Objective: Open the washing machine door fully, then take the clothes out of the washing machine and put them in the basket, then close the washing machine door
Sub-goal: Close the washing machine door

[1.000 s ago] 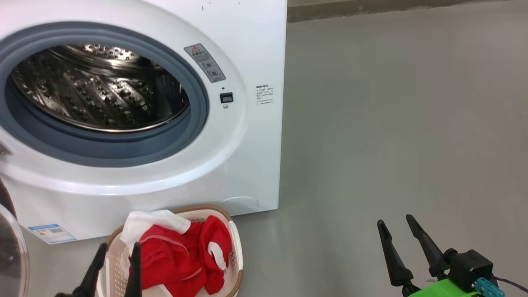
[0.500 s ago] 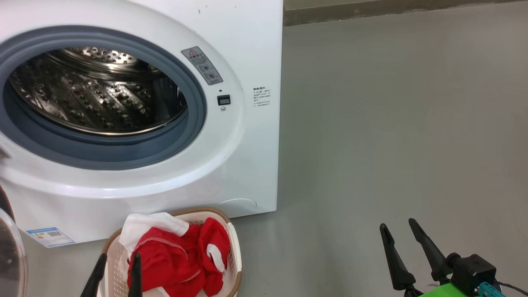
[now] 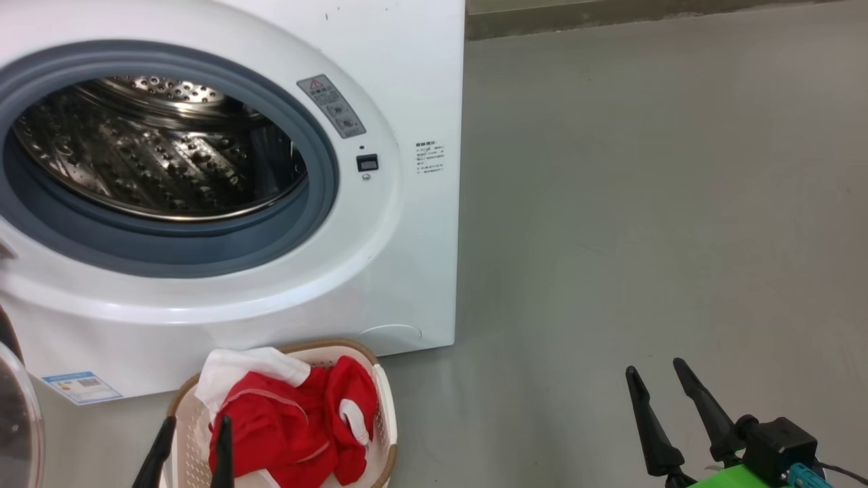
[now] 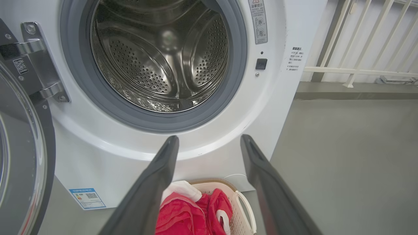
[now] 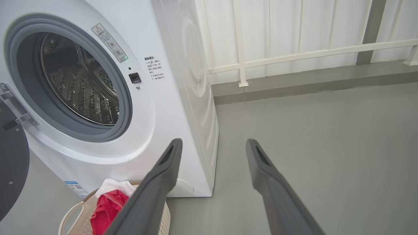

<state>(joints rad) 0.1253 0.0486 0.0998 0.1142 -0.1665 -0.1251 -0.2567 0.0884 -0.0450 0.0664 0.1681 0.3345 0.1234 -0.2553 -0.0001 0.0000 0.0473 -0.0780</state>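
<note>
Two claws spread wide, empty: left claw (image 3: pixel 194 425) hovers over the basket (image 3: pixel 388 420), right claw (image 3: pixel 656 369) over the floor (image 3: pixel 644 203). Clothes (image 3: pixel 291 427) sit heaped in the basket, parked at the washer's (image 3: pixel 420 81) foot for a short drop. Drum (image 3: pixel 156 156) looks empty; door (image 4: pixel 49 153) hangs open left, so closing's probably next.

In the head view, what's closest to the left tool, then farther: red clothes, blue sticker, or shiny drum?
1. Red clothes, in the basket beside the left tool.
2. Blue label sticker, low on the washer.
3. Steel drum, up inside.
</note>
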